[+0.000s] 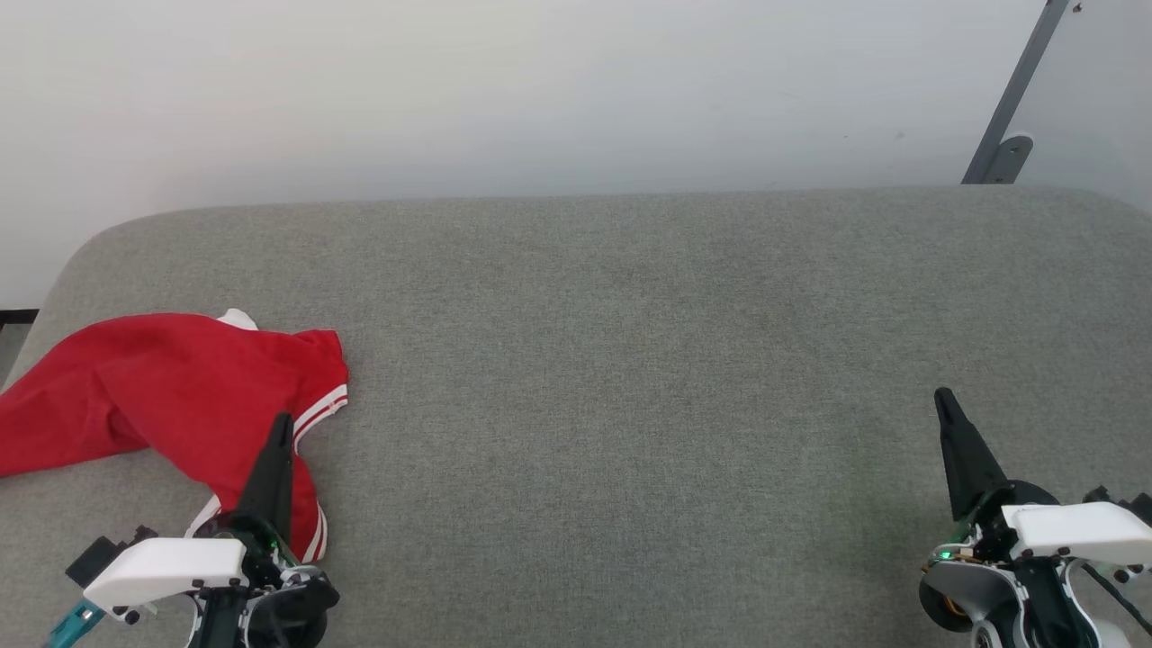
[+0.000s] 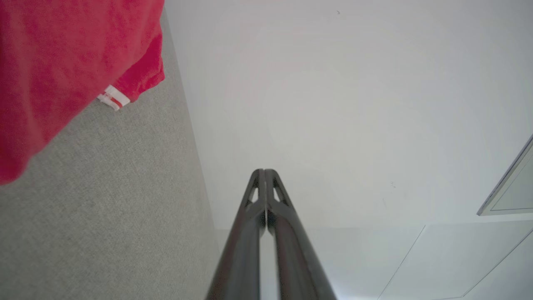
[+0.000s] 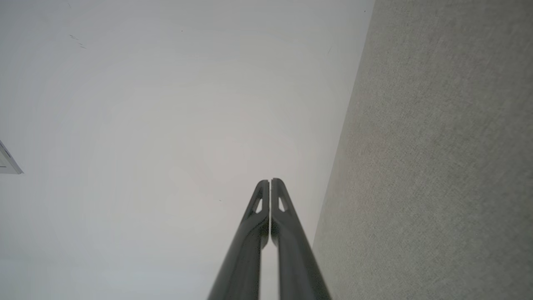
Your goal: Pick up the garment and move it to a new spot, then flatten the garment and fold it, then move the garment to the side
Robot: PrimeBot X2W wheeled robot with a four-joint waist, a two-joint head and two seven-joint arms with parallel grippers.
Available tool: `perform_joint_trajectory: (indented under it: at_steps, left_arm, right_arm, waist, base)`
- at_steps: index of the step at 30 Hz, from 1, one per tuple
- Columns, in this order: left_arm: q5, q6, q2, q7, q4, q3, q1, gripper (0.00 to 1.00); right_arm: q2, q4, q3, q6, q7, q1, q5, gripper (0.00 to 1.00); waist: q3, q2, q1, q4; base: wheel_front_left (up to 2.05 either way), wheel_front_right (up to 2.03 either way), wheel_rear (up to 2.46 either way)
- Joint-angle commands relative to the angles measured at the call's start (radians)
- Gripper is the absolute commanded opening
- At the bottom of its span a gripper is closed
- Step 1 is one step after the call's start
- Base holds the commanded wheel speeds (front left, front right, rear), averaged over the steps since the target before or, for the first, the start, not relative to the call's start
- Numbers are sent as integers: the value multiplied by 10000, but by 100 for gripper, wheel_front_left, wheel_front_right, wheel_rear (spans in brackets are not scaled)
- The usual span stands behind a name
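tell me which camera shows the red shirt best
The head view: the shirt lies crumpled at the left end of the cushion, mostly in frame, striped trim visible, its lower part behind the left gripper. The left wrist view catches a blurred red corner with one striped hem. The right wrist view looks at wall and cushion.

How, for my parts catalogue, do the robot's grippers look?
The left gripper and right gripper each have two long, dark, tapering fingers with triangular cut-outs near the tips, a white cover over black wrist parts and a green light. The left has a teal piece.
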Motion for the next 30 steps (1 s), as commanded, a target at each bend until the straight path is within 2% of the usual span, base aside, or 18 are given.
perform_joint_trajectory:
  at_steps: [1, 2, 3, 8, 17, 24, 30]
  left_arm:
    - [26, 23, 17, 18, -7, 5, -136, 0]
    - [26, 23, 17, 18, -7, 5, -136, 0]
    - [0, 0, 0, 0, 0, 0, 0, 100]
    - [29, 0, -110, -23, 365, -13, 262, 100]
    - [679, 2, 190, -444, 580, -224, -252, 100]
    - [2132, 85, 560, -870, 768, -478, -637, 100]
    - [3361, 164, 643, -1089, 668, -505, -692, 100]
  right_arm:
    - [13, 16, -6, 4, 9, -34, 40, 0]
    - [13, 16, -6, 4, 9, -34, 40, 0]
    - [0, 0, 0, 0, 0, 0, 0, 100]
    - [36, 380, 30, -2, -9, 252, -7, 100]
    - [-201, 745, 148, -1, -188, -486, -324, 100]
    - [-689, 915, 858, 1, -694, -1005, -1331, 100]
    - [-1055, 1101, 1422, 1, -1024, -1337, -2146, 100]
  waist:
    - [0, -1, 0, 0]
    - [0, -1, 0, 0]
    - [0, -1, 0, 0]
    - [3, -1, 0, 0]
    - [20, -1, 0, 18]
    - [50, -1, 0, 45]
    - [67, -1, 0, 67]
  base:
    - [0, 0, 0]
    - [0, 0, 0]
    - [0, 0, 0]
    - [0, 0, 0]
    - [0, 0, 0]
    - [0, 0, 0]
    - [0, 0, 0]
